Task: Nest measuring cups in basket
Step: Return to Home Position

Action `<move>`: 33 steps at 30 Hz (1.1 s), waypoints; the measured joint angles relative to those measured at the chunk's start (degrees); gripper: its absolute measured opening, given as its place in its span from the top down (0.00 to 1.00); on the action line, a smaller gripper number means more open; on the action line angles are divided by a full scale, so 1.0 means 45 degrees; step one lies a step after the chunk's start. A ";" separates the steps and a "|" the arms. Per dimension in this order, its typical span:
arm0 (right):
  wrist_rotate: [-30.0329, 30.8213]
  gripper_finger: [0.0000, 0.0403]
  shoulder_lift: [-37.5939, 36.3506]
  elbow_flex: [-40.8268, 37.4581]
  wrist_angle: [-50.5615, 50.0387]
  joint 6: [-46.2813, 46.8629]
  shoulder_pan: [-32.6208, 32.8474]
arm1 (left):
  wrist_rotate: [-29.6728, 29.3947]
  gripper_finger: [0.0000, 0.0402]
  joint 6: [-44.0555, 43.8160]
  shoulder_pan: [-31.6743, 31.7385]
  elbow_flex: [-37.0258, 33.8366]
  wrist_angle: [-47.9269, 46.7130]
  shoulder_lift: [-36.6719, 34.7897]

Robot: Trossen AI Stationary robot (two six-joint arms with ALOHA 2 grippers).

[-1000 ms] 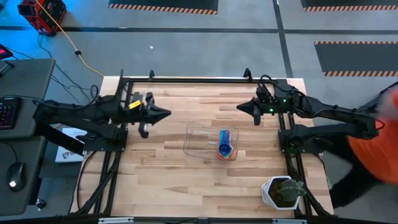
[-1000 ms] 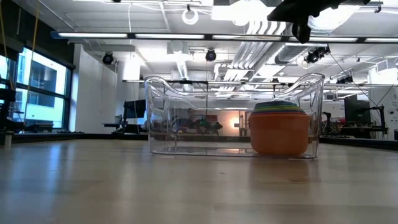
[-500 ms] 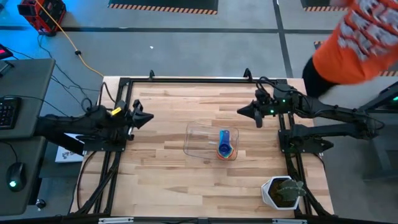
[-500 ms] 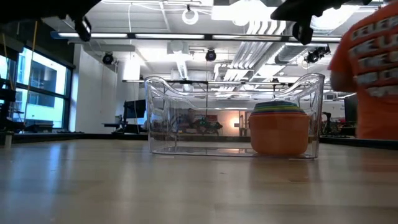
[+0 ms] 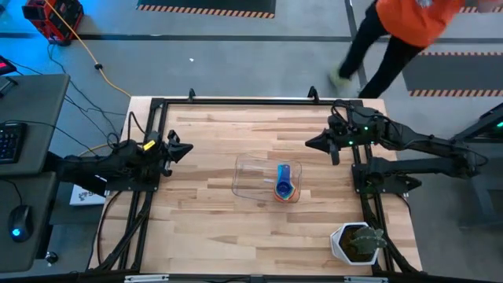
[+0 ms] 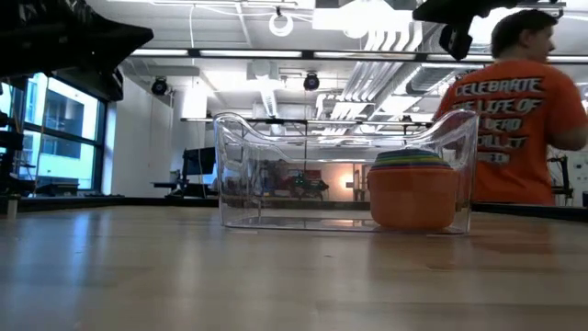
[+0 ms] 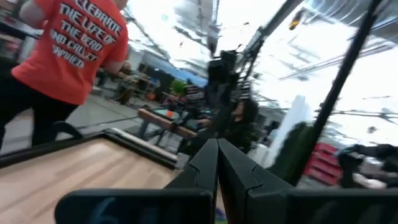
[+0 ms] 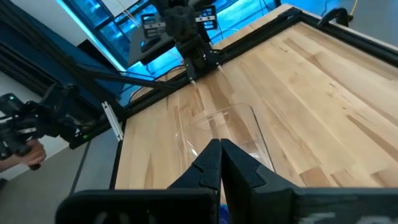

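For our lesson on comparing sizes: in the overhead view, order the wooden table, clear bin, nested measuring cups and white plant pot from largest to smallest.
1. wooden table
2. clear bin
3. white plant pot, slightly smaller
4. nested measuring cups, inside the bin

Bright ceiling lights (image 6: 386, 17), soft faint shadows on table (image 5: 204, 206), reflections in clear basket (image 6: 276, 175)

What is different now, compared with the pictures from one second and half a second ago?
The left gripper pulled back toward the left edge of the table; the right gripper withdrew slightly to the right. Both are shut and empty. The person in orange walked from the right side to beyond the far edge. The measuring cups stayed nested in the basket, unmoved.
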 joint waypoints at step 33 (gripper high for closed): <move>0.1775 1.00 -0.2872 0.0005 -0.0606 -0.0558 0.1525 | -0.0025 1.00 0.0123 0.0787 0.0005 -0.2033 -0.0394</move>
